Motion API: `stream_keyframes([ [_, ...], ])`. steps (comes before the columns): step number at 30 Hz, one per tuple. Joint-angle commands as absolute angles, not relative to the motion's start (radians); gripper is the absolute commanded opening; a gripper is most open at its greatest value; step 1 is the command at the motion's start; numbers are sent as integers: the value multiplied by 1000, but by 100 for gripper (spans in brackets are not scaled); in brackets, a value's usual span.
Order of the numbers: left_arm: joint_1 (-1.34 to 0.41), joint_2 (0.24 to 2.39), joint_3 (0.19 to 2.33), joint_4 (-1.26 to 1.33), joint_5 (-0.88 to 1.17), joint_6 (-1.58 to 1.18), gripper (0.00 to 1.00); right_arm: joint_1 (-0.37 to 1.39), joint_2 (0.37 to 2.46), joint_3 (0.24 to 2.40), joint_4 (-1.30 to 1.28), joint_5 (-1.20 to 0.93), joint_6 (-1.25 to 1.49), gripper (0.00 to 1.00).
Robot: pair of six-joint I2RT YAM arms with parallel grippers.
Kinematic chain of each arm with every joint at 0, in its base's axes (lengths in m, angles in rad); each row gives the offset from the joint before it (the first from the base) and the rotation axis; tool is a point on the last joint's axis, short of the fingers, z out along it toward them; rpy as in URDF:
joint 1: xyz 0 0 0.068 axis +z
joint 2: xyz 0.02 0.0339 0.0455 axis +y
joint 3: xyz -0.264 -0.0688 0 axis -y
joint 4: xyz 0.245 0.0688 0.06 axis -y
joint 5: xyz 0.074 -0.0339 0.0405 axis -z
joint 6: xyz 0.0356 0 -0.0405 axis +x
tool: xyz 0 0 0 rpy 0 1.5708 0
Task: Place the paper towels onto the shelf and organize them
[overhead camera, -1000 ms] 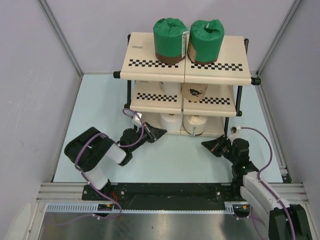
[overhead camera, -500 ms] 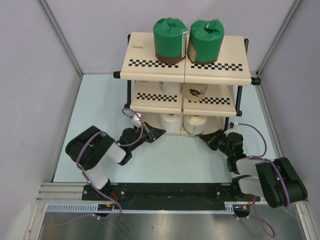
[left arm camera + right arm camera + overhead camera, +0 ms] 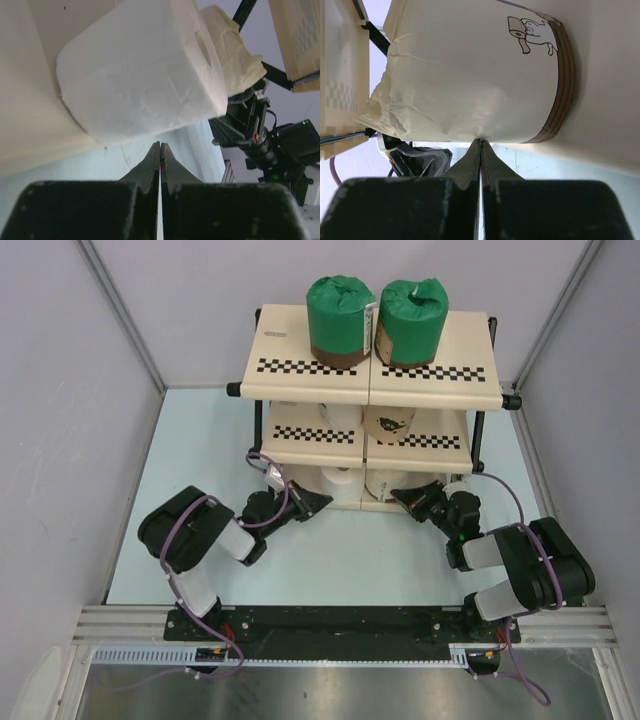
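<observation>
The shelf (image 3: 290,335) holds all the paper towels. Two green rolls (image 3: 340,315) (image 3: 412,312) stand on the top tier. A white roll (image 3: 341,418) and a tan roll (image 3: 390,424) are on the middle tier. A bare white roll (image 3: 343,483) (image 3: 140,75) and a cream-wrapped roll (image 3: 384,486) (image 3: 470,75) are on the bottom tier. My left gripper (image 3: 319,503) (image 3: 160,145) is shut and empty, its tip just short of the bare roll. My right gripper (image 3: 398,496) (image 3: 480,142) is shut and empty, its tip touching the cream roll's side.
The shelf's black tube legs (image 3: 478,445) stand right of my right gripper. The grey side walls (image 3: 70,420) close in the pale blue table (image 3: 200,440). Both arms lie low in front of the bottom tier (image 3: 30,100), their tips facing each other.
My right arm has swung left and forward from the right side, bringing its shut tip up against the cream roll. My left arm has barely moved.
</observation>
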State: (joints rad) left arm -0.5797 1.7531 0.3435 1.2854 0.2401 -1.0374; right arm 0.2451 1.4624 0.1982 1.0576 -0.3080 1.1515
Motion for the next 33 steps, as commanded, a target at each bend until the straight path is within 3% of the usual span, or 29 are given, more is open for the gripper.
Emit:
stream_keyframes([
  [1,-571,1795,417,1436,258,-1014,0,253,1488,239,1143,-318,1149,0],
  [33,-537,1809,566,1330,218,-986,0,253,1644,339,1203,-360,1152,0],
])
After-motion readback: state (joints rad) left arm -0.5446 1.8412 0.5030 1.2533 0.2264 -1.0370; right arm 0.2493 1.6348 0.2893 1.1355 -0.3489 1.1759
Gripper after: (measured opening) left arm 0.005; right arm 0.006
